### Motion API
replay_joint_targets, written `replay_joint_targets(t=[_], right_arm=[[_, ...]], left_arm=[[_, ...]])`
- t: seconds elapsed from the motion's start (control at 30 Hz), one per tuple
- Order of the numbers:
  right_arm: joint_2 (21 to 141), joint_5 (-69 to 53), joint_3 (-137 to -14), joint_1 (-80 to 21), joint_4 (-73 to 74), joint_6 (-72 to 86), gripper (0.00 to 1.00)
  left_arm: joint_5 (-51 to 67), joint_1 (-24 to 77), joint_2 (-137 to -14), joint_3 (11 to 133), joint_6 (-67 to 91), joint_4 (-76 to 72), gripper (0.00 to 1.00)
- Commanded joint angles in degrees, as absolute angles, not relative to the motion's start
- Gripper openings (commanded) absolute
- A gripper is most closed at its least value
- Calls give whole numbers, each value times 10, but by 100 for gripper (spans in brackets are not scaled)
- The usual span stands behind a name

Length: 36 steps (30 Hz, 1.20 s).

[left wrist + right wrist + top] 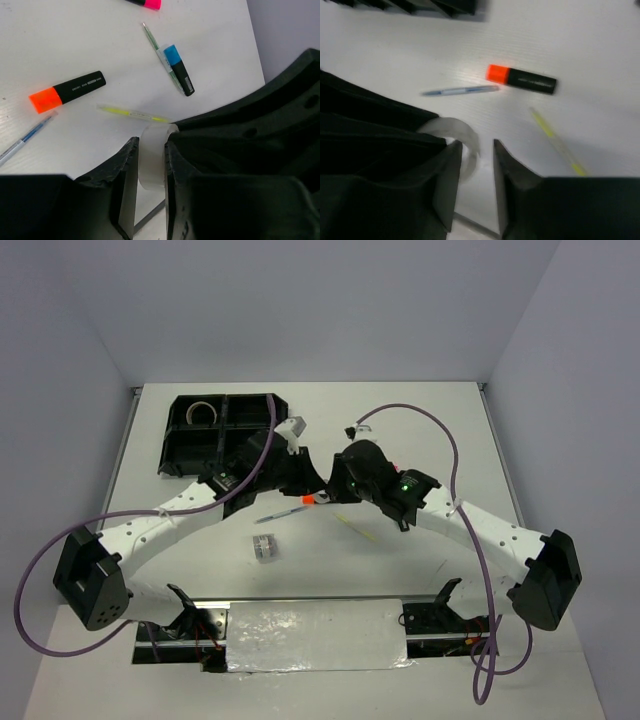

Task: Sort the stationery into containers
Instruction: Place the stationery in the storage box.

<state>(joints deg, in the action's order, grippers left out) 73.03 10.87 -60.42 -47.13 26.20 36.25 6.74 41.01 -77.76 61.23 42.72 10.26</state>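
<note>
Clear tape roll (151,155) pinched between left jaws, its rim inside narrowly parted right jaws

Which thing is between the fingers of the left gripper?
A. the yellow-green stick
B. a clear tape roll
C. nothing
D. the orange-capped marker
B: the left wrist view shows the clear tape roll between the fingers of the left gripper; the orange-capped marker and the yellow-green stick lie on the table.

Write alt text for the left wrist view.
A clear tape roll stands edge-on between the black fingers of the left gripper. On the white table beyond lie an orange-capped marker, a yellow-green stick, a blue-capped marker and a blue pen.
</note>
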Motion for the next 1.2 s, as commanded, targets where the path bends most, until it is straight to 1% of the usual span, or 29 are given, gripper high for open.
replay_joint_targets(t=[0.0, 0.03, 0.07, 0.1, 0.17, 0.2, 0.23, 0.27, 0.3, 0.33, 0.47, 0.5, 0.53, 0.57, 0.63, 0.67, 0.7, 0.77, 0.87, 1.0, 1.07, 1.1, 1.13, 1.17], right_arm=[[721, 112, -632, -475, 238, 363, 45], [710, 122, -625, -473, 242, 364, 75], [701, 130, -620, -471, 245, 366, 80], [691, 139, -614, -462, 250, 366, 84], [645, 157, -587, -445, 257, 369, 87], [629, 158, -578, -430, 258, 369, 88], [612, 161, -560, -425, 257, 367, 92], [585, 163, -553, -422, 252, 362, 93], [576, 162, -548, -421, 251, 358, 94], [571, 161, -545, -420, 255, 353, 94], [565, 157, -549, -419, 289, 330, 94], [563, 154, -548, -419, 291, 327, 94], [555, 149, -544, -419, 291, 323, 94], [551, 139, -541, -419, 288, 318, 94], [542, 132, -541, -418, 289, 311, 94], [540, 128, -541, -418, 290, 309, 94], [538, 129, -542, -417, 292, 308, 94], [534, 120, -541, -419, 288, 303, 94], [539, 91, -534, -419, 275, 301, 95], [558, 89, -530, -420, 270, 300, 95], [570, 86, -536, -419, 271, 299, 95], [574, 80, -536, -420, 267, 298, 95], [576, 78, -537, -419, 264, 298, 95], [577, 76, -539, -420, 262, 297, 95]], left_arm=[[43, 405, -773, 647, 408, 115, 0], [18, 400, -775, 656, 401, 158, 0], [-35, 389, -775, 666, 401, 183, 0], [-59, 346, -775, 678, 404, 206, 0], [-70, 272, -776, 679, 421, 240, 0], [-69, 196, -778, 680, 427, 246, 0], [-76, 164, -780, 683, 431, 244, 0], [-83, 138, -794, 691, 439, 247, 0], [-100, 100, -804, 718, 441, 250, 0], [-106, 83, -819, 735, 443, 252, 0], [-103, 17, -951, 843, 460, 273, 1], [-103, 2, -978, 900, 461, 280, 1], [-104, 2, -1010, 931, 459, 290, 1], [-105, -18, -1070, 1002, 454, 319, 1], [-112, -21, -1147, 1066, 444, 345, 2], [-116, -24, -1168, 1117, 441, 366, 5], [-122, -25, -1185, 1136, 439, 373, 7], [-122, -32, -1215, 1157, 434, 364, 13], [-126, -34, -1234, 1177, 431, 350, 19], [-126, -34, -1241, 1183, 432, 350, 20], [-127, -34, -1239, 1172, 432, 345, 25], [-128, -35, -1239, 1168, 432, 343, 29], [-131, -36, -1239, 1159, 432, 342, 38], [-132, -37, -1241, 1157, 432, 343, 42]])
